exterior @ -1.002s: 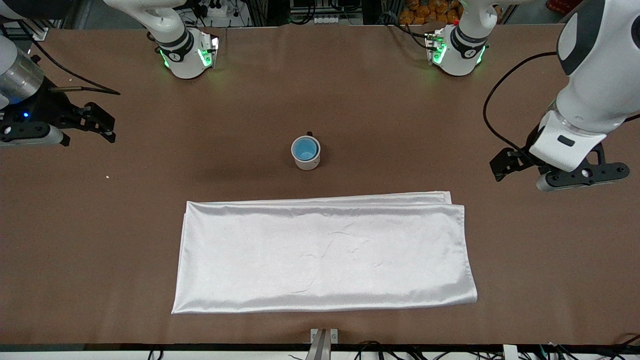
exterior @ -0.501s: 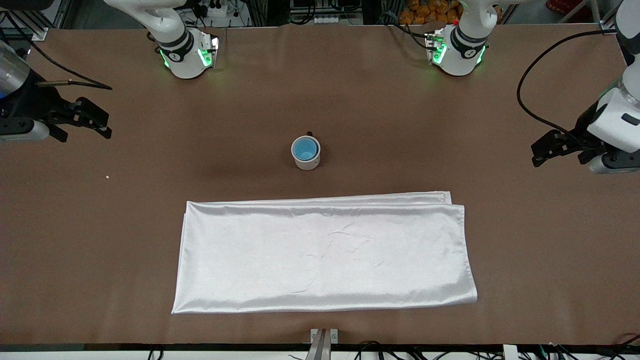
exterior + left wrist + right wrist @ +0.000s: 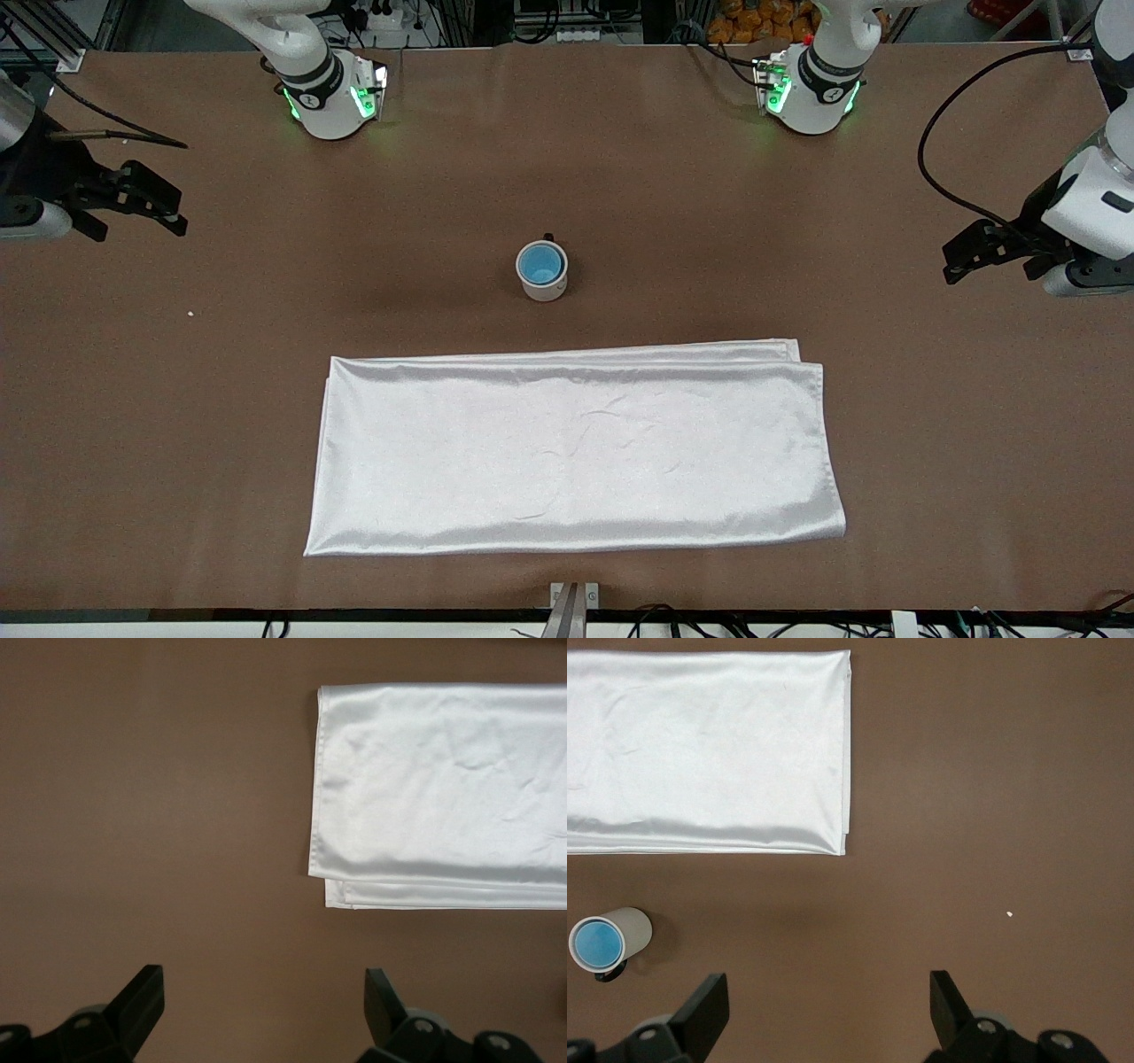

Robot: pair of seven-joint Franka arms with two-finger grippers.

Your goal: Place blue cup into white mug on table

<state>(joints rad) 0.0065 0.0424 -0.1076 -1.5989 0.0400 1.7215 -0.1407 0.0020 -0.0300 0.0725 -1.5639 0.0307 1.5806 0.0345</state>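
At mid-table [image 3: 620, 195]: blue cup [image 3: 540, 262] seated inside white mug [image 3: 542, 285], just beside folded white cloth [image 3: 576, 447]. Left gripper [image 3: 974, 252] and right gripper [image 3: 151, 197] spread empty over table ends. Placement judged complete; best hold both clear.

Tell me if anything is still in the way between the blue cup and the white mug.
Nothing visible is. The blue cup already sits inside the white mug on the table. Both the left gripper and the right gripper are open, out near the table's ends.
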